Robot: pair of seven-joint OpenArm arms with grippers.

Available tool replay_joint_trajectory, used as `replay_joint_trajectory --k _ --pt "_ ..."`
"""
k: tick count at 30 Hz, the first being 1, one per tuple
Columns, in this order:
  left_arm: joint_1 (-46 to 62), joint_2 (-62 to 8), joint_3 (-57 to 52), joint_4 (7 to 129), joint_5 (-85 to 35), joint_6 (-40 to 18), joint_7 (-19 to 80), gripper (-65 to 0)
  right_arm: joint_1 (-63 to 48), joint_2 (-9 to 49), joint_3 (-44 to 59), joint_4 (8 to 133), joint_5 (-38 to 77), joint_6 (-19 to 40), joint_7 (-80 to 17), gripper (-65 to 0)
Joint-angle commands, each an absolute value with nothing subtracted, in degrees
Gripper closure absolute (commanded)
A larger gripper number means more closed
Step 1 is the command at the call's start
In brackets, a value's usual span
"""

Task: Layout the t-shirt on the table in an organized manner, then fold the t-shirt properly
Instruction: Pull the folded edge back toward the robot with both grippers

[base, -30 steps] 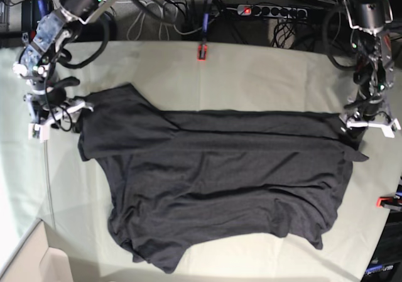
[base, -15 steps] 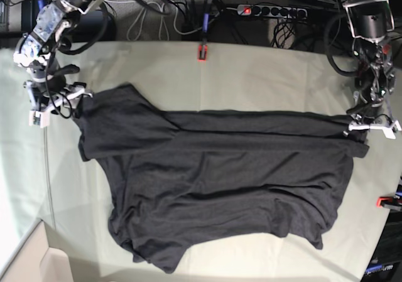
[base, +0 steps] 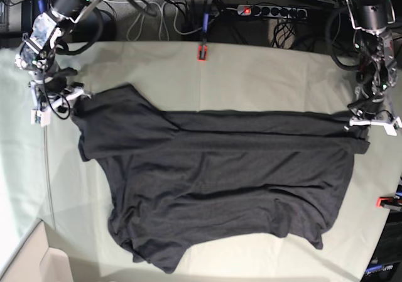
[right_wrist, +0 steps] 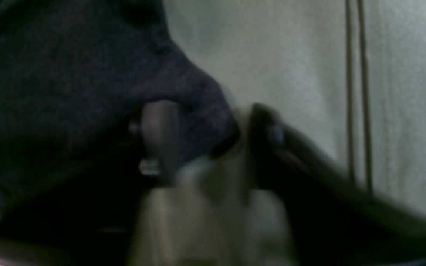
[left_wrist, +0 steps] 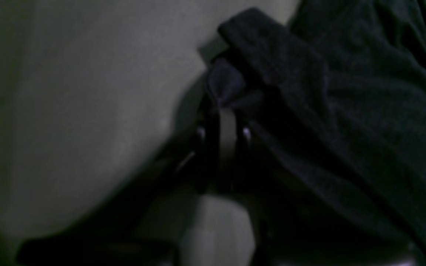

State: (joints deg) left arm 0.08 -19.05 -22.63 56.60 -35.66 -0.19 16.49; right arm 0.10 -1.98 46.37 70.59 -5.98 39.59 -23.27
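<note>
A wide table under pale grey-green cloth fills the base view. A power strip and tangled cables lie on the floor beyond its far edge, and a red clamp is fixed to that edge.

The dark shirt lies spread across the table's middle, plain side up and loosely wrinkled. Its far edge is folded into a long band. One corner reaches toward each arm, and the near hem is bunched at the bottom left of the base view.

The left gripper is at the shirt's corner on that view's right. Its wrist camera shows the two dark fingers drawn close together, with a fold of shirt pinched at their tips and lifted off the table.

The right gripper is at the opposite corner, on the base view's left. In its blurred wrist view the fingers stand apart on either side of a lump of shirt. Whether they press it yet I cannot tell. Beside them a double seam in the cloth runs across the table.
</note>
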Motion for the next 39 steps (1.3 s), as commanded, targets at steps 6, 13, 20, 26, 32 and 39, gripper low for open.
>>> replay_joint_trajectory --k 6,13,20,26,32,39 --pt "0.31 -20.18 -23.08 57.63 -35.65 -0.31 15.08 0.0 -1.8 -4.18 46.02 80.66 -3.82 40.0 -24.48 0.0" --pt "0.57 -20.18 -23.08 57.63 -35.65 -0.31 15.08 0.0 -1.36 -4.53 39.87 88.31 -0.57 40.0 -25.1 0.0" --pt "0.66 -21.05 -23.08 57.63 -35.65 -0.31 15.08 0.0 8.57 -4.35 38.29 87.78 -0.75 40.0 -34.42 0.0" --pt "0.66 -21.32 -23.08 57.63 -35.65 -0.31 15.08 0.0 15.08 -4.44 38.2 87.69 -0.75 40.0 -39.25 0.0" --pt "0.66 -21.41 -23.08 57.63 -35.65 -0.31 14.99 0.0 14.99 -4.09 35.3 82.95 -0.66 40.0 -38.99 0.0" --pt "0.66 -21.41 -23.08 57.63 -35.65 -0.31 14.99 0.0 13.58 -2.33 30.2 76.97 -0.75 40.0 -39.52 -2.5"
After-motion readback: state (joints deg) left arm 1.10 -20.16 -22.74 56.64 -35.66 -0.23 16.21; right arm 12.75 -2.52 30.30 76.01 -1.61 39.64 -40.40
